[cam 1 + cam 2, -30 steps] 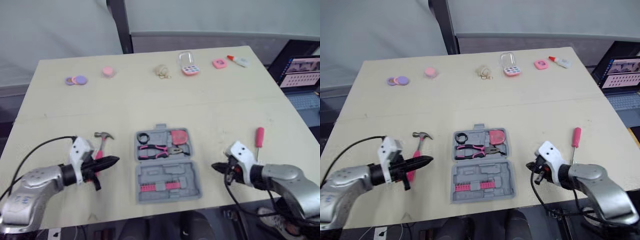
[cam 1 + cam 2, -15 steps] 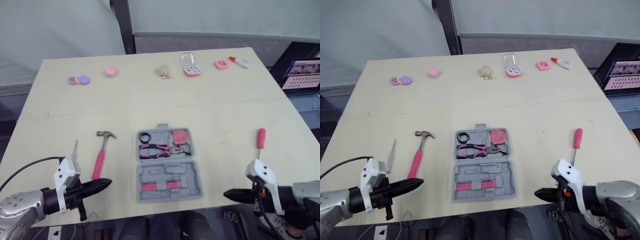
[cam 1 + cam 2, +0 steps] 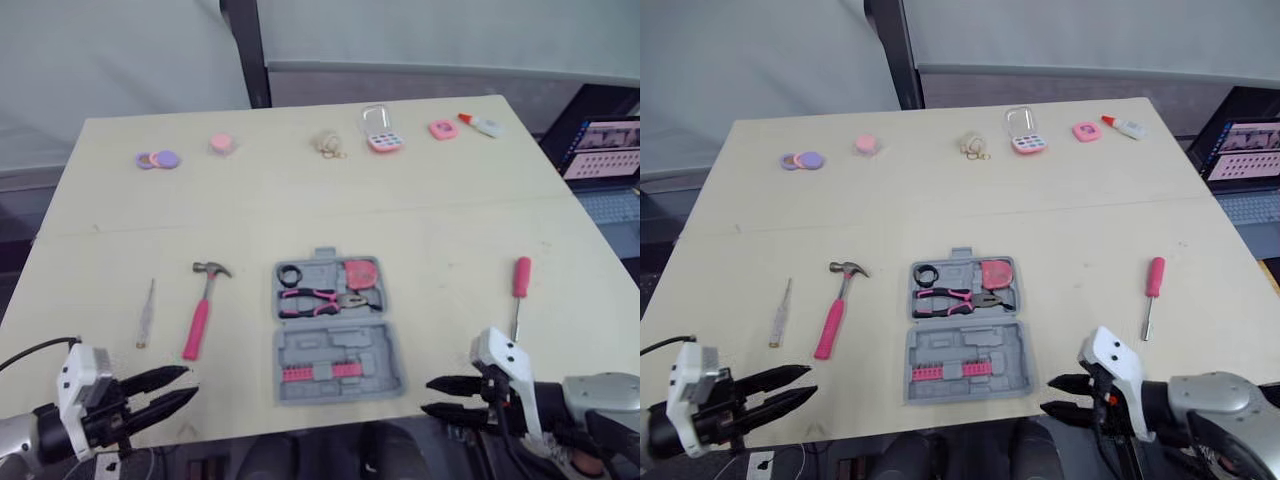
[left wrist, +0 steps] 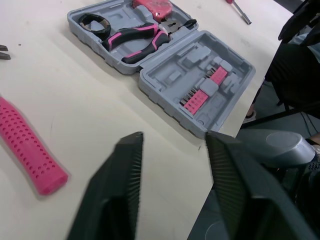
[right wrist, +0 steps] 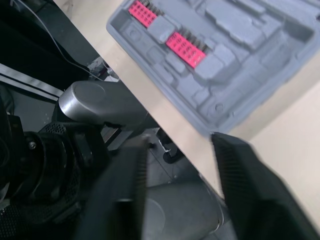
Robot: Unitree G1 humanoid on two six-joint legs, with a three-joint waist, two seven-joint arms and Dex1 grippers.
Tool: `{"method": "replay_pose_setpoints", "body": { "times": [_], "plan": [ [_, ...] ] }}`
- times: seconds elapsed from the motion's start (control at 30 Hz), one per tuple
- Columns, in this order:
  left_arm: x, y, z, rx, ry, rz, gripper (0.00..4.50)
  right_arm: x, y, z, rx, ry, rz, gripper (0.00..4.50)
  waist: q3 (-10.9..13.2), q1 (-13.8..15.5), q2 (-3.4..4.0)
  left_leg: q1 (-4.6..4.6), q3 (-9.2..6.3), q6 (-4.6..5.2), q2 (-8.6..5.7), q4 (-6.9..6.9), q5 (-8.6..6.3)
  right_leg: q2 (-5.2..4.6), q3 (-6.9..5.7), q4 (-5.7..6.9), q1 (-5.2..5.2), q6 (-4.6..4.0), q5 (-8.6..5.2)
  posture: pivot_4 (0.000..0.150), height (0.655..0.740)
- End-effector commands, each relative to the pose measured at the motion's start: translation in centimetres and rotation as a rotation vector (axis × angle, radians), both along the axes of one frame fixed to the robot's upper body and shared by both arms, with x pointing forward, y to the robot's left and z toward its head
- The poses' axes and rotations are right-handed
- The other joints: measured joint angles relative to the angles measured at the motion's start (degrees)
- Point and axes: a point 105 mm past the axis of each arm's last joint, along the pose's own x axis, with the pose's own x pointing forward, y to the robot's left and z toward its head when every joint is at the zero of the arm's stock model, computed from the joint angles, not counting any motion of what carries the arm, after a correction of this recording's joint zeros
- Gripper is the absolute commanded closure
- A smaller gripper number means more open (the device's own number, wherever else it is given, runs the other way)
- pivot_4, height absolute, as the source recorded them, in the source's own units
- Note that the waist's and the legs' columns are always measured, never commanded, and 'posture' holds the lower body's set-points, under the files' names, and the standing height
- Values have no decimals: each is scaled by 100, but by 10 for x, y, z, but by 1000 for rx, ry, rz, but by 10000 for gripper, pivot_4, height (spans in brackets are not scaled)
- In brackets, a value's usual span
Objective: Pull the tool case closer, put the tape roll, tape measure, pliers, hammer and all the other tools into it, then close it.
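My left gripper (image 3: 190,381) and right gripper (image 3: 427,395) hang partly open, empty; a sloppy hammer (image 3: 203,305) grab could shove the tool case (image 3: 337,330) askew.

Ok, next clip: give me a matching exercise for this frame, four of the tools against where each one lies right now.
Things:
1. hammer
2. pliers
3. pink-handled screwdriver
4. thin grey tool

Places:
A. inside the open tool case
B. on the table, right of the tool case
C. on the table, farthest to the left
D. on the table, just left of the tool case

Pairs: 1-D, 2-A, 3-B, 4-C
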Motion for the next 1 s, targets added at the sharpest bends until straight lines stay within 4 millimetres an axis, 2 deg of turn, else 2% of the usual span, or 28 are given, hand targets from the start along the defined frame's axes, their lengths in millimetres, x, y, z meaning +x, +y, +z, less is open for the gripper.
{"method": "replay_pose_setpoints", "body": {
  "times": [0.03,0.07,0.1,0.2,0.3,0.37,0.4,0.5,0.53,0.6,0.73,0.87,1.0],
  "plan": [
    [-16,14,-1,23,-25,48,5880,-5,-2,7,11,-39,1,4663,0,-25,0,0,4,4,0,-1,-3,0,0,-2,0,0,0,1500,7400],
    [-19,17,-3,22,-18,59,1226,-7,-2,6,11,-40,-3,742,-1,-30,-1,1,7,7,0,-1,-5,0,2,-2,0,0,0,1500,7400],
    [-22,18,-6,23,-9,66,488,-9,-3,5,9,-40,-5,243,-3,-30,-7,2,8,7,0,0,-5,1,2,-3,0,0,0,1500,7400],
    [-24,21,-10,29,0,79,488,-11,-4,4,10,-47,-17,243,-8,-30,-16,6,12,9,0,6,-6,0,7,-12,1,-2,-1,1500,7400],
    [-17,21,-7,17,-8,117,488,-11,-5,5,18,-77,-29,243,-14,-12,-26,10,11,9,1,7,-6,-1,11,-8,1,-6,-3,1500,7400],
    [-10,21,-2,2,-7,160,488,0,-12,12,16,-181,-83,243,-16,-11,-29,9,7,9,2,7,-6,-1,10,-8,1,-7,-4,1500,7400],
    [-3,24,0,-13,8,234,488,3,-18,19,10,-249,-97,243,-16,-10,-29,8,5,9,2,6,-6,-1,9,-7,1,-7,-4,1500,7400],
    [4,26,-4,41,110,348,488,-3,-25,28,-9,-308,-50,243,-19,-21,-33,8,5,9,2,7,-6,-3,13,10,2,-1,0,1500,7400],
    [4,22,-3,50,120,361,488,-4,-25,30,8,-327,-48,243,-21,-28,-37,9,5,9,2,6,-6,-2,13,11,5,0,0,1500,7400],
    [6,15,3,-14,129,400,488,4,-24,46,98,-494,-88,243,-27,-43,-47,11,6,9,4,6,-6,1,13,10,7,1,1,1500,7400],
    [4,11,-1,1,177,489,488,9,-27,41,73,-527,-65,243,-34,-82,-55,20,12,4,33,5,-8,1,24,11,9,0,1,1500,7400],
    [1,2,-1,-28,207,490,488,9,-19,43,100,-547,-16,243,-34,-53,-54,18,12,4,14,5,-8,10,22,11,4,-4,-1,1500,7400],
    [9,2,5,18,182,495,488,10,-15,46,110,-560,31,243,-35,-33,-54,19,12,2,12,13,-7,10,24,12,5,-10,-4,1500,7400]
  ]
}}
